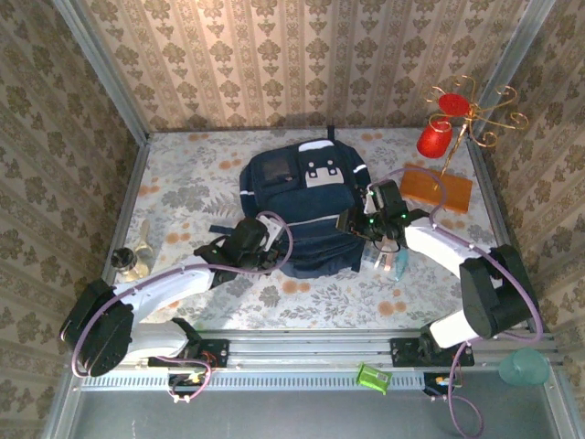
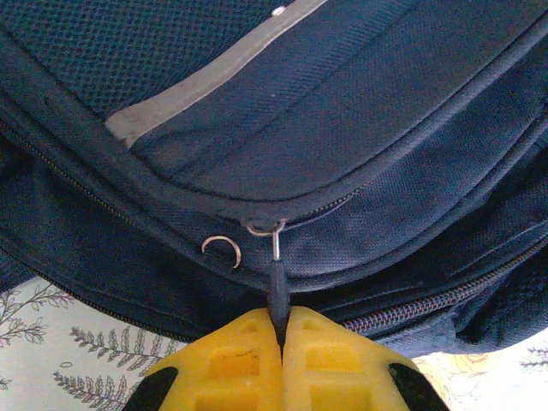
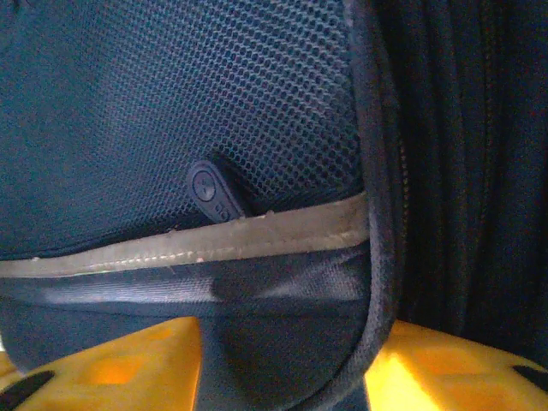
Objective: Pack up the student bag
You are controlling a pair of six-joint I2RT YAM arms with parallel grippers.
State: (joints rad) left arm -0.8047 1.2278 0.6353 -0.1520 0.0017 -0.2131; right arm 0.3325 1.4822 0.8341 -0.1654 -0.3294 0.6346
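- The student bag [image 1: 302, 215] lies flat in the middle of the flowered table [image 1: 183, 183], with its pale patches toward 12 o'clock.
- At 2 o'clock from the bag, well apart from it, a gold wire stand [image 1: 460, 137] rises from a wooden base [image 1: 437, 189]. Red pieces [image 1: 435, 139] hang on it.
- At 9 o'clock, near the table's edge, sits a small glassy object [image 1: 132, 261]; I can't make out what it is.
- A clear, teal-tinted item [image 1: 388, 261] lies just beside the bag at 4 o'clock, partly under the right arm.
- On the front rail at 5 o'clock is a small green piece [image 1: 373, 378], and further toward 4 o'clock a pale teal lump [image 1: 526, 369].
- The left gripper [image 1: 274, 245] meets the bag's edge at 8 o'clock. From above the wrist hides the fingers.
- Its own camera shows the left gripper [image 2: 278, 330] with yellow fingers [image 2: 231, 360] pressed together on a dark zip pull [image 2: 276, 287]. A loose metal ring [image 2: 224, 248] lies just beside it.
- The right gripper [image 1: 370, 224] sits at the bag's 3 o'clock side.
- Close up, the right gripper [image 3: 287, 377] has its fingers [image 3: 128, 368] apart, with a corner of a mesh pocket [image 3: 171, 103] between them. I can't tell whether they pinch it.
- A dark zip pull with a round emblem lies on that pocket, which the overhead view doesn't reveal.
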